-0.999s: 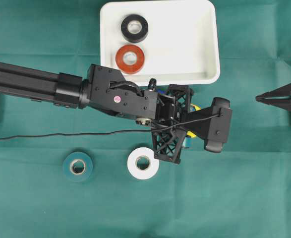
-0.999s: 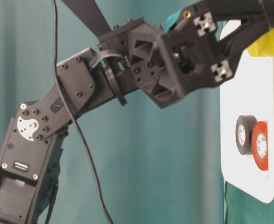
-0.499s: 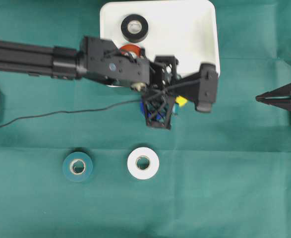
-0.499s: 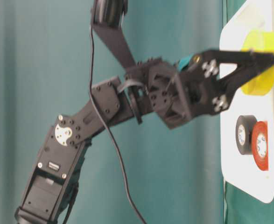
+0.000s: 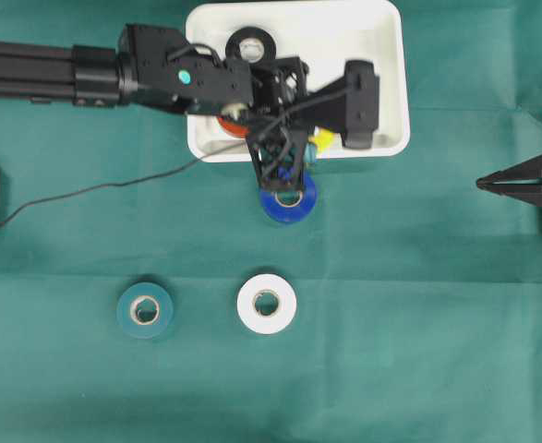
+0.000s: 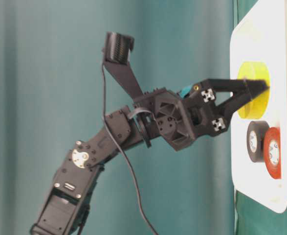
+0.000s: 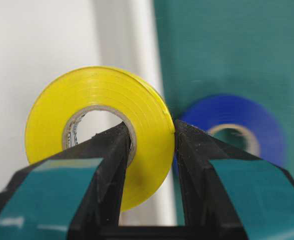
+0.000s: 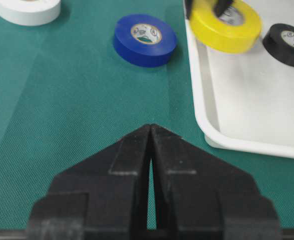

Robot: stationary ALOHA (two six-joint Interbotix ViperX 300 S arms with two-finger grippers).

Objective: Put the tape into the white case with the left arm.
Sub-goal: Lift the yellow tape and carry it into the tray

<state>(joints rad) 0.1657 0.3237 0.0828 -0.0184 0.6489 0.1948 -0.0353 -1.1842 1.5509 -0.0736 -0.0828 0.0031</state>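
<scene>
1. Currently the left tool [image 7: 147,150] is clamped on the yellow tape [image 7: 99,132], one finger through the core and one outside the roll's wall.
2. Yellow tape sits over the white case [image 5: 381,83], just inside its near rim; whether it touches the case floor cannot be told.
3. Black tape [image 5: 251,45] and red tape [image 6: 272,152] lie in the case's left part; the right part is bare.
4. Blue tape [image 5: 288,198] lies on the desk [image 5: 418,351] just outside the near rim.
5. White tape [image 5: 267,302] and teal tape [image 5: 144,310] lie well below the case.
6. Right tool [image 8: 151,131], jaws together, stands well right of the case.
</scene>
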